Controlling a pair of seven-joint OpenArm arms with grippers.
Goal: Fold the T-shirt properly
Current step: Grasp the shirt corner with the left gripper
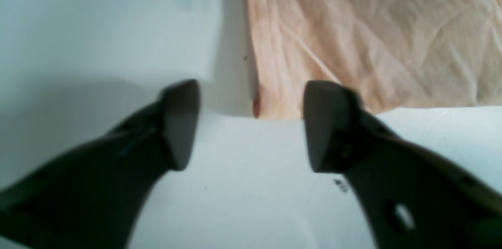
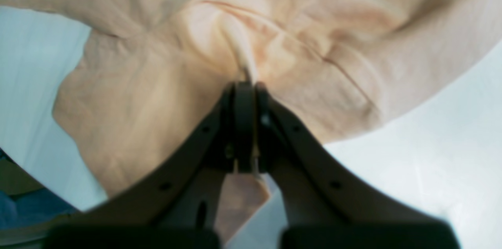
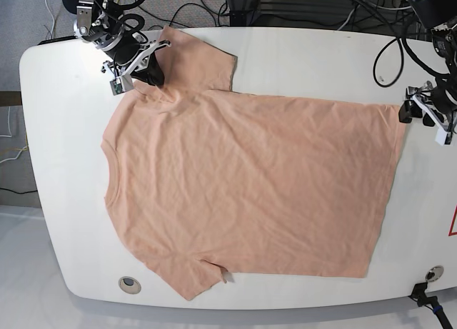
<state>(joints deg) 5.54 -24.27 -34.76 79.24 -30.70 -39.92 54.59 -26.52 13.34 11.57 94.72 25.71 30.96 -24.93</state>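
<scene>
The peach T-shirt (image 3: 250,179) lies spread flat on the white table (image 3: 321,58), collar toward the left in the base view. My right gripper (image 3: 153,73) is at the far left sleeve and shoulder. In the right wrist view this gripper (image 2: 245,88) is shut on a pinched ridge of the shirt's cloth (image 2: 137,96). My left gripper (image 3: 408,113) hovers at the shirt's far right hem corner. In the left wrist view it (image 1: 251,123) stands open, and the hem corner (image 1: 270,104) shows between the fingertips (image 1: 180,123).
Cables (image 3: 371,29) trail behind the table's far edge. Two round holes (image 3: 128,283) (image 3: 430,274) sit near the front edge. The shirt's near side and sleeve lie close to the table's near edge. Bare table lies to the right of the shirt.
</scene>
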